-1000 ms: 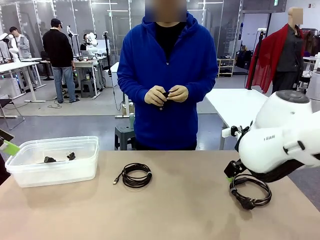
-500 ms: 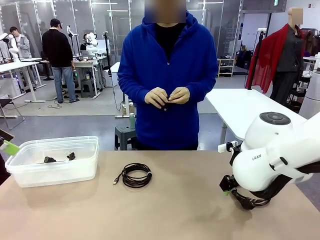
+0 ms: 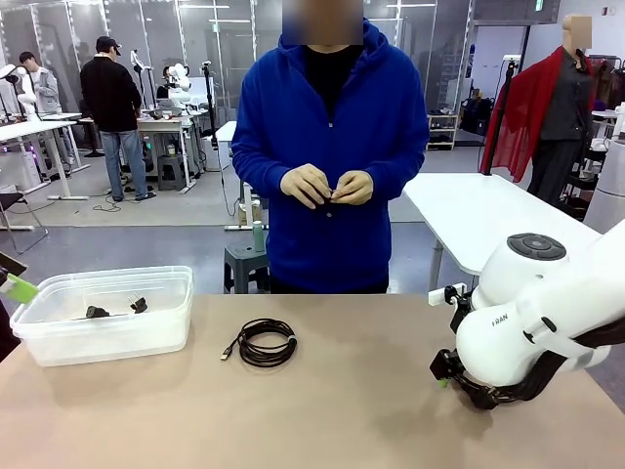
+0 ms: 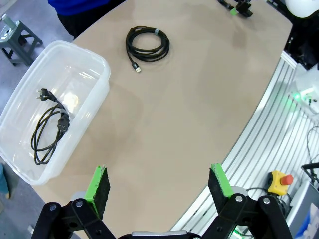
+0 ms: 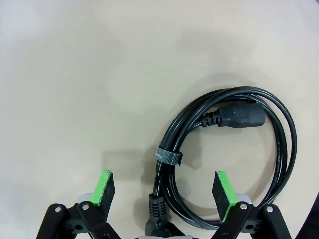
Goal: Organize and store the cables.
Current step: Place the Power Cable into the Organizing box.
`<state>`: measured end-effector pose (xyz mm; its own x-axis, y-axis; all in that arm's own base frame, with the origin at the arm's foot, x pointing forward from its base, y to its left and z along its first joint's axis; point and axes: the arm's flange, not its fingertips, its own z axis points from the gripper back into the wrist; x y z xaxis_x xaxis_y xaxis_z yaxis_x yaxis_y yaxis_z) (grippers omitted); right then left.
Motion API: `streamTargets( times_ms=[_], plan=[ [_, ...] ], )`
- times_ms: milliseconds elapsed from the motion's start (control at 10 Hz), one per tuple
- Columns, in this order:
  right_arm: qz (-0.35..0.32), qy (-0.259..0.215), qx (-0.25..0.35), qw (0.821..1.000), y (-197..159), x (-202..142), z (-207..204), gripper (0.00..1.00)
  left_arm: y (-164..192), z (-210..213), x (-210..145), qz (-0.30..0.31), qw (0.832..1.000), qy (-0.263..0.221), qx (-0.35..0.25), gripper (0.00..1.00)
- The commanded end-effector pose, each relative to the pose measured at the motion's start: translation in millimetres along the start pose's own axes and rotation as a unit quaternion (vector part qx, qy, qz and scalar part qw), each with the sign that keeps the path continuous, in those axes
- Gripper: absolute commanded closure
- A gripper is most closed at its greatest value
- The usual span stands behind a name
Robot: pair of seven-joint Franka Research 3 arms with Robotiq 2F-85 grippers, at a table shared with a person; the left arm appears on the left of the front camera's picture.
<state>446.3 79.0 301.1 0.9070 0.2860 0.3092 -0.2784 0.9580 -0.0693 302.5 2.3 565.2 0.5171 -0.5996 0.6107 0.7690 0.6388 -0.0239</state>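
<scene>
Bin (image 3: 98, 340) left, coiled cable (image 3: 262, 344) centre, power cable (image 5: 234, 116) right

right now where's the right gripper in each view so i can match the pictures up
front view: the right gripper sits low at the right, under the white arm, close over the table.
left wrist view: the right gripper is far off at the top edge.
right wrist view: the right gripper rises from the bottom edge, open over the power cable.
shared landmark: the tan table; the thin coiled cable links front and left wrist.

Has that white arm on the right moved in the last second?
Yes. Against the white table behind, the right gripper has dropped lower and slightly left, over the coiled power cable.
</scene>
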Motion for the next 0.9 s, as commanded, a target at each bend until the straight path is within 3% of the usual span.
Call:
streamTargets(
  times_ms=[0,100,300,400,600,800],
  plan=[
    [-0.020,-0.010,-0.005,1.000,9,-44,-1,0.00,0,0,0,-0.001,1.000,0.000,0.000,0.00],
    [-0.023,-0.005,-0.002,1.000,8,-41,-3,0.00,0,0,0,-0.001,1.000,0.000,0.000,0.00],
    [-0.032,0.003,0.007,0.999,4,-36,-3,0.19,0,0,0,-0.001,1.000,0.000,0.000,0.00],
    [-0.026,0.006,0.006,1.000,4,-36,-1,0.62,0,0,0,-0.001,1.000,0.000,0.000,0.00],
    [-0.032,0.003,0.009,0.999,3,-33,0,1.00,0,0,0,-0.001,1.000,0.000,0.000,0.00],
    [-0.037,0.008,0.009,0.999,1,-30,-2,1.00,0,0,0,-0.001,1.000,0.000,0.000,0.00]
  ],
)
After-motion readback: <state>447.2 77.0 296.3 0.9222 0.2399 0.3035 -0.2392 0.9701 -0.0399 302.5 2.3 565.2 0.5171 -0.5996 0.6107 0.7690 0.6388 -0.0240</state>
